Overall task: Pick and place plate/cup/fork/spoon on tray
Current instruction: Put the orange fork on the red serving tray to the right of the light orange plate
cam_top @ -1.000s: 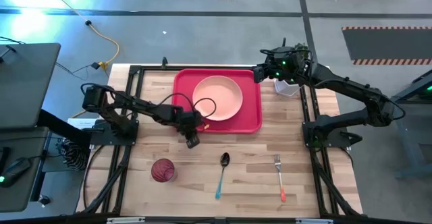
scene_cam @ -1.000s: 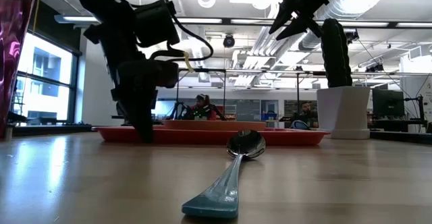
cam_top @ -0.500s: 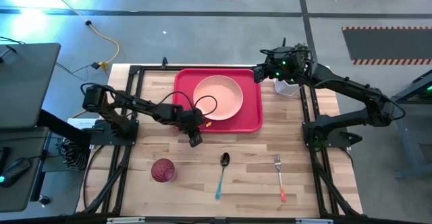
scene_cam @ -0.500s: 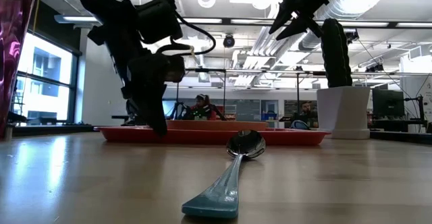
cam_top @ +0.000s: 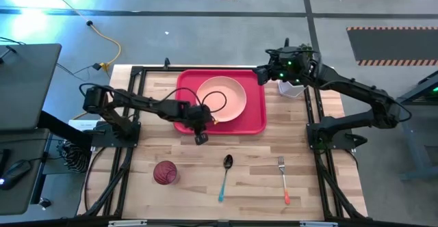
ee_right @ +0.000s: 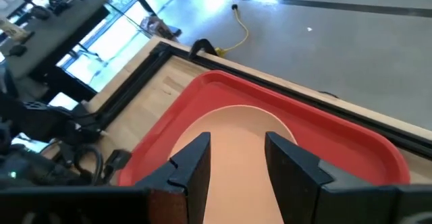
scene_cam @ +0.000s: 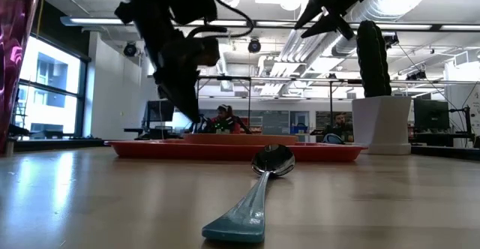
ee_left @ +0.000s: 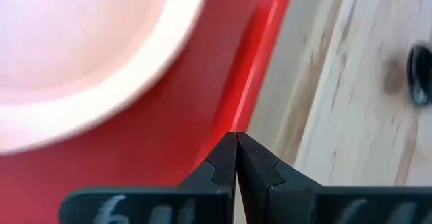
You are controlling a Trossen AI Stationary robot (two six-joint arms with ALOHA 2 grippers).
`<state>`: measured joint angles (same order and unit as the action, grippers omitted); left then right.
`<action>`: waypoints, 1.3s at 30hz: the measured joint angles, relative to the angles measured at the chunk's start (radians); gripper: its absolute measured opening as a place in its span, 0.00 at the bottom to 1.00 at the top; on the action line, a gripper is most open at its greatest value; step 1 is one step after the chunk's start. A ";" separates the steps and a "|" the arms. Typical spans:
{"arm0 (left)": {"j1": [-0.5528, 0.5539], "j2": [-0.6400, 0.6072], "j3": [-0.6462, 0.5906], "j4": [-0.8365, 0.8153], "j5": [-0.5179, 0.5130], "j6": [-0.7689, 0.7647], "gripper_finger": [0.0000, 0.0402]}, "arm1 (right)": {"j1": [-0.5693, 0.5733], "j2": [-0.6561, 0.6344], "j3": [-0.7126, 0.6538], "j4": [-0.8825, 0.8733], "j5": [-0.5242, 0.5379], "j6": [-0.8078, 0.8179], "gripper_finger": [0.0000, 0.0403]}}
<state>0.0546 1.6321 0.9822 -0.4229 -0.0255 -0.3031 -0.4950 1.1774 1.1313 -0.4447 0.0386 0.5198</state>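
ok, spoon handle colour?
Teal-blue. The spoon handle shows best in the low view, lying on the table pointing toward the camera.

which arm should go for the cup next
Probably the left. The left gripper, shut and empty, sits at the tray's near edge, closer to the cup. The right gripper hovers open over the tray's far corner.

A: Both six-joint arms matte black, slim tubular links. Left two-finger gripper [cam_top: 200,138] carries a thin black looped cable; its dark fingers [ee_left: 251,163] taper to stepped, notched tips.

B: Right two-finger gripper [cam_top: 260,75]: small green lights on the wrist housing, possibly status LEDs. Blocky, dark, angular fingers [ee_right: 291,163].
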 joint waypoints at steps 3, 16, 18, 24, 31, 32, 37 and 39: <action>0.019 -0.009 0.043 -0.057 -0.009 0.009 0.00 | 0.007 -0.020 0.000 -0.020 -0.016 0.023 0.32; 0.133 -0.205 0.087 -0.165 -0.035 0.163 0.00 | 0.158 -0.061 0.000 -0.269 -0.036 0.268 0.32; 0.154 -0.244 0.087 -0.165 -0.036 0.187 0.00 | 0.195 -0.061 0.000 -0.310 -0.037 0.322 0.32; 0.203 -0.341 0.087 -0.156 -0.036 0.238 0.00 | 0.312 -0.060 0.000 -0.419 -0.031 0.516 0.32; 0.257 -0.415 0.087 -0.157 -0.036 0.256 0.00 | 0.477 -0.058 0.000 -0.501 -0.008 0.779 0.32; 0.263 -0.421 0.087 -0.156 -0.036 0.256 0.00 | 0.503 -0.058 0.000 -0.503 0.002 0.815 0.32; 0.287 -0.441 0.087 -0.156 -0.035 0.256 0.00 | 0.643 -0.048 0.000 -0.510 0.077 0.995 0.32; 0.289 -0.446 0.087 -0.158 -0.036 0.257 0.00 | 0.699 -0.033 0.000 -0.512 0.105 1.065 0.32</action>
<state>0.3431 1.1860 1.0691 -0.5806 -0.0612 -0.0460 0.2038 1.1439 1.1316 -0.9565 0.1439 1.5853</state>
